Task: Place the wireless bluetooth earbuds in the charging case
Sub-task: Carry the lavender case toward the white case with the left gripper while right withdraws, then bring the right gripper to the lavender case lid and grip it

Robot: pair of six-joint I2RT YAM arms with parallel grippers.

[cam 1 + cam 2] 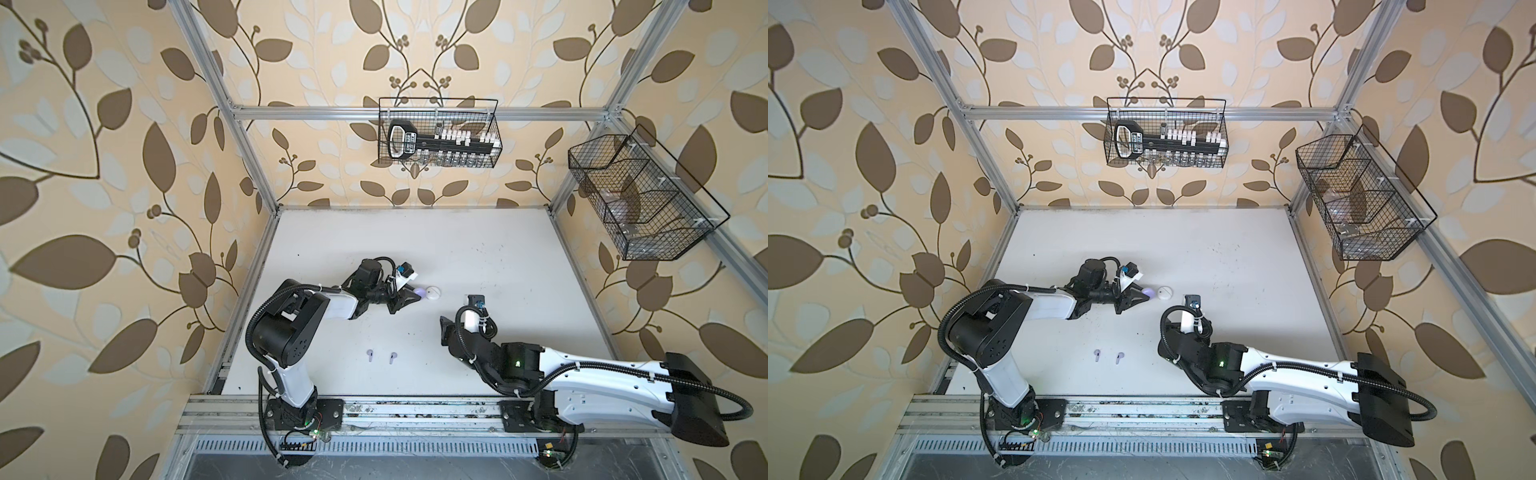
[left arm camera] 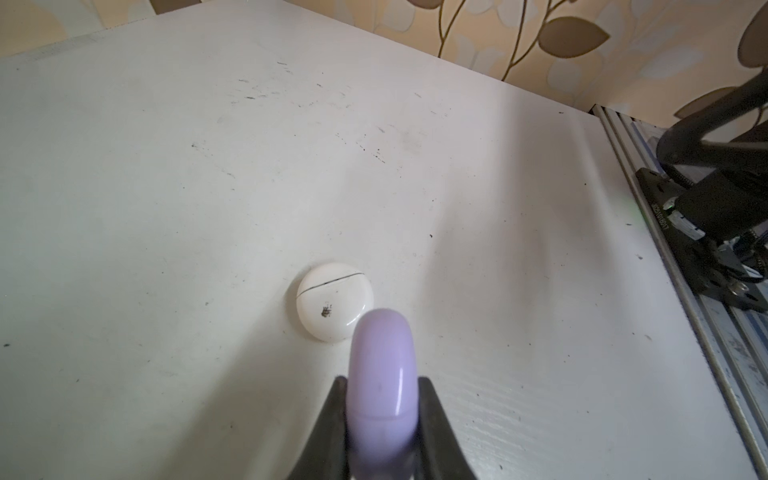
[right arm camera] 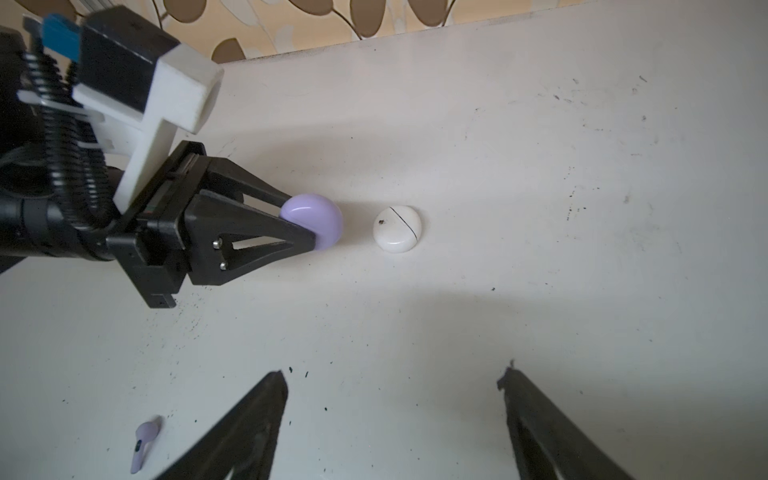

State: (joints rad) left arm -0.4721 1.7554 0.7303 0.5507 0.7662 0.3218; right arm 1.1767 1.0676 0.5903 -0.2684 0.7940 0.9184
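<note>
My left gripper (image 1: 417,294) is shut on a lavender charging case (image 2: 382,374), holding it on edge with its lid closed, just over the white table (image 1: 415,249). A white round case (image 1: 433,293), also closed, lies flat right next to it; the right wrist view shows the lavender case (image 3: 316,222) and the white case (image 3: 397,228) a small gap apart. Two lavender earbuds (image 1: 369,354) (image 1: 392,356) lie on the table nearer the front, one of them (image 3: 143,442) in the right wrist view. My right gripper (image 3: 394,374) is open and empty, right of the cases.
A wire basket (image 1: 438,133) with a black tool hangs on the back wall. Another wire basket (image 1: 640,199) hangs on the right wall. The aluminium rail (image 1: 415,409) carrying both arm bases runs along the table's front edge.
</note>
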